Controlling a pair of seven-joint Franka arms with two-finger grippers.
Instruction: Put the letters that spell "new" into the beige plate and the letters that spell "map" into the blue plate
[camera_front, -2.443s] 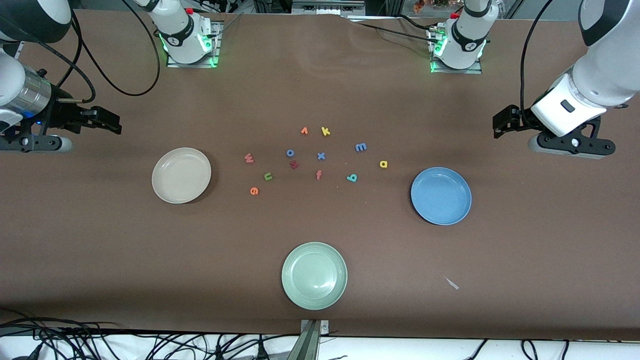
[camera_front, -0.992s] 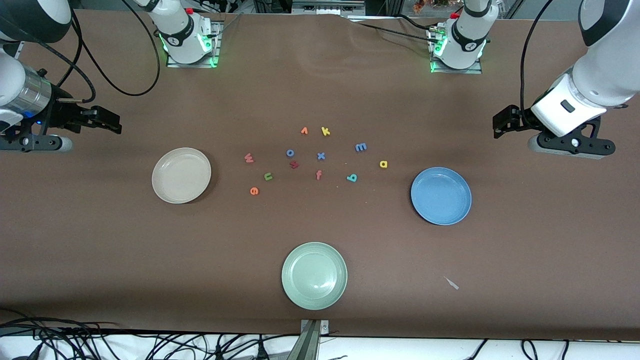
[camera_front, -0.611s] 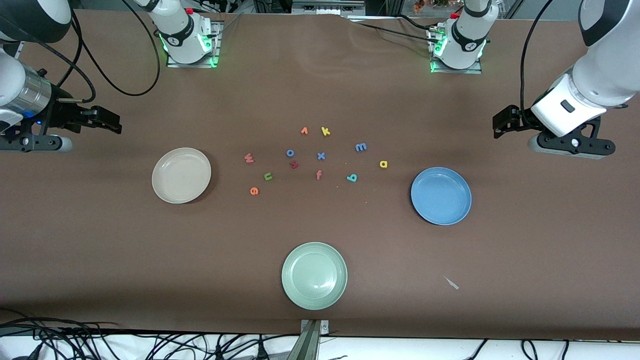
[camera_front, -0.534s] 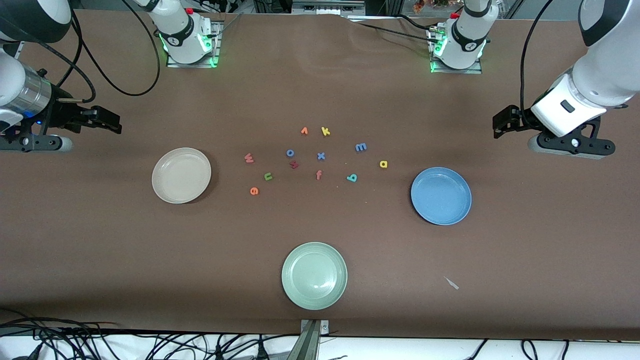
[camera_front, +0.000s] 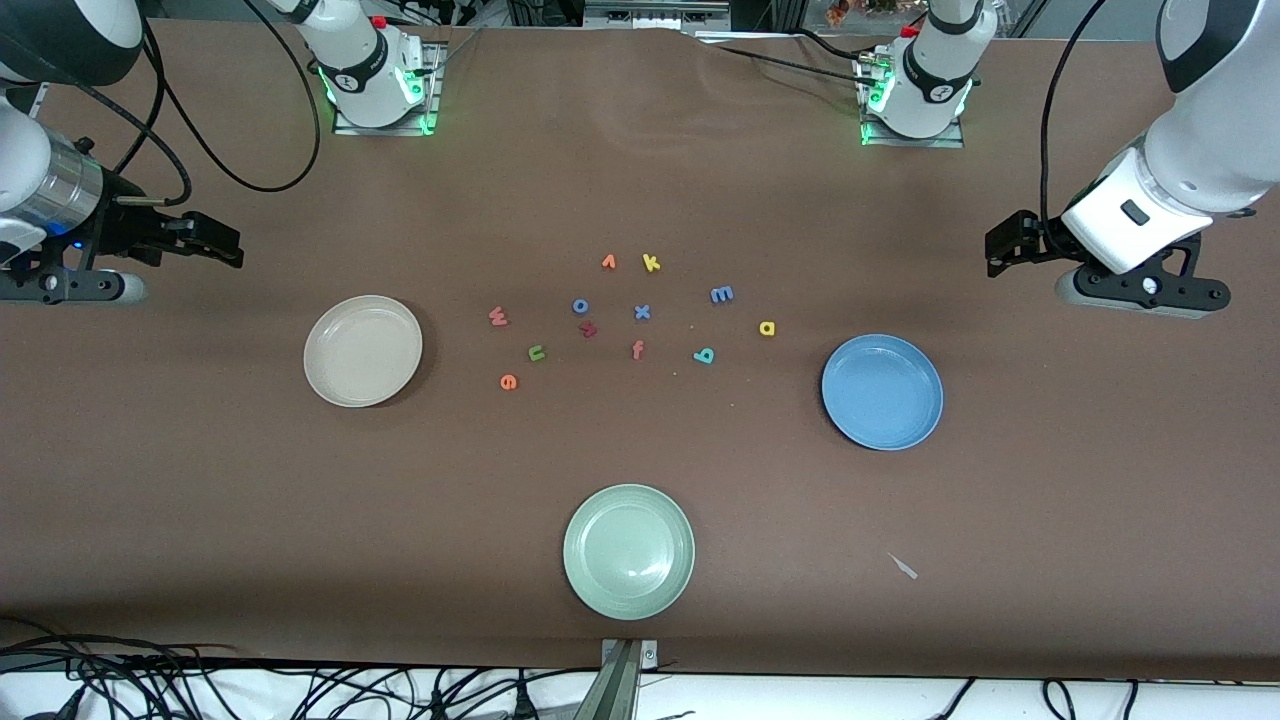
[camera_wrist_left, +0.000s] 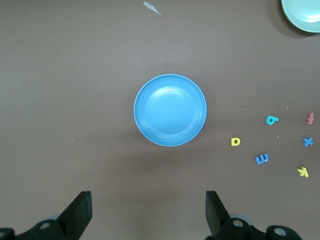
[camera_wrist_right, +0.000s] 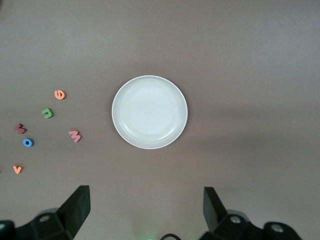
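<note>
The beige plate (camera_front: 363, 350) lies empty toward the right arm's end of the table, and the blue plate (camera_front: 882, 391) lies empty toward the left arm's end. Between them on the cloth are the pink-red w (camera_front: 498, 316), green n (camera_front: 537, 352), orange e (camera_front: 509, 381), light blue m (camera_front: 722, 294), yellow a (camera_front: 767, 328) and teal b (camera_front: 704, 355). My right gripper (camera_front: 228, 252) hangs open beside the beige plate (camera_wrist_right: 149, 112), holding nothing. My left gripper (camera_front: 998, 252) hangs open beside the blue plate (camera_wrist_left: 170, 110), also holding nothing.
A pale green plate (camera_front: 628, 551) sits nearer the front camera. Among the task letters lie an orange v (camera_front: 608, 262), yellow k (camera_front: 651, 263), blue o (camera_front: 581, 306), blue x (camera_front: 642, 312), a dark red letter (camera_front: 588, 328) and a red-orange f (camera_front: 637, 349). A paper scrap (camera_front: 904, 567) lies near the table's front edge.
</note>
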